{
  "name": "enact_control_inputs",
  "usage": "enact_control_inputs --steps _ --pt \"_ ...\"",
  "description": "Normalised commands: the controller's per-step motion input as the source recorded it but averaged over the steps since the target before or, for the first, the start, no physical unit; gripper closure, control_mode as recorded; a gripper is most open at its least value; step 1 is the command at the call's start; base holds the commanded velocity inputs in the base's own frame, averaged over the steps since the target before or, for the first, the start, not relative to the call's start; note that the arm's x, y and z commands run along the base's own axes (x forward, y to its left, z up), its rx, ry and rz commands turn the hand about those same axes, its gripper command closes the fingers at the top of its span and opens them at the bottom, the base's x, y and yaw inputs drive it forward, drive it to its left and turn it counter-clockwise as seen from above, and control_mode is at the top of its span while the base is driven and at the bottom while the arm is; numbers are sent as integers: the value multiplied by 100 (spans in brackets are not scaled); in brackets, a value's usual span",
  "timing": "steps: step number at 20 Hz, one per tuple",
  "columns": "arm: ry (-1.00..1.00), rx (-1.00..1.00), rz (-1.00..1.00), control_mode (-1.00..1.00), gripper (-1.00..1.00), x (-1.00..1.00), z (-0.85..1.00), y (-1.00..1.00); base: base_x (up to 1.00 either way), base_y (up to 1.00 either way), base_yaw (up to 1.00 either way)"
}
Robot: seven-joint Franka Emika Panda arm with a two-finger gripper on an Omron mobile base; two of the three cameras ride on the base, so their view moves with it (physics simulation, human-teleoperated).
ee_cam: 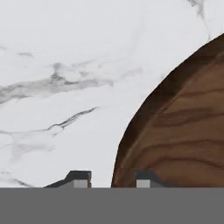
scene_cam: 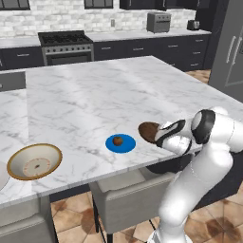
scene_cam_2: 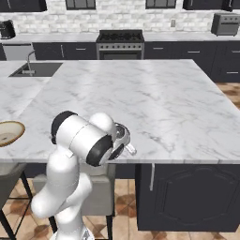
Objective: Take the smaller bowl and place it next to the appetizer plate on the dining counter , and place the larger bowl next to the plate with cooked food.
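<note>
Cream bowl (scene_cam: 34, 161): sitting near the surface's (scene_cam: 95, 95) front edge, far left.
Blue plate (scene_cam: 120, 143): lying by the front edge, holding a brown ball.
Wooden bowl (scene_cam: 148, 131): resting just right of the plate.
Jaws (ee_cam: 112, 179): straddling the wooden bowl's rim, slightly spread.

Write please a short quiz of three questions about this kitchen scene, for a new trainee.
1. True or false: the small dark brown wooden bowl rests on the white marble dining counter, to the right of the small flat blue plate in the left base view.
2. What lies on the blue plate?
A) a sausage
B) one small brown ball of food
C) nothing
3. Fill the gap: the wide cream ceramic bowl with the tan rim sits on the ______ of the blue plate in the left base view.

Key: 1 true; 2 B; 3 left.
</note>
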Motion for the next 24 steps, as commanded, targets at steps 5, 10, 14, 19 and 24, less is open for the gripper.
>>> enact_control_inputs --steps 5,10,14,19,24 --pt "-3 -1 3 -100 -100 -10 100 -26 0 0 0" --pt "-19 -9 6 -100 -100 -2 100 0 0 0 0" --pt "-13 -13 4 -100 -100 -9 100 1 0 0 0" --pt "3 -17 0 -100 -100 -28 100 -1 0 0 0" --pt "23 -21 0 -100 -100 -55 100 -7 0 0 0"
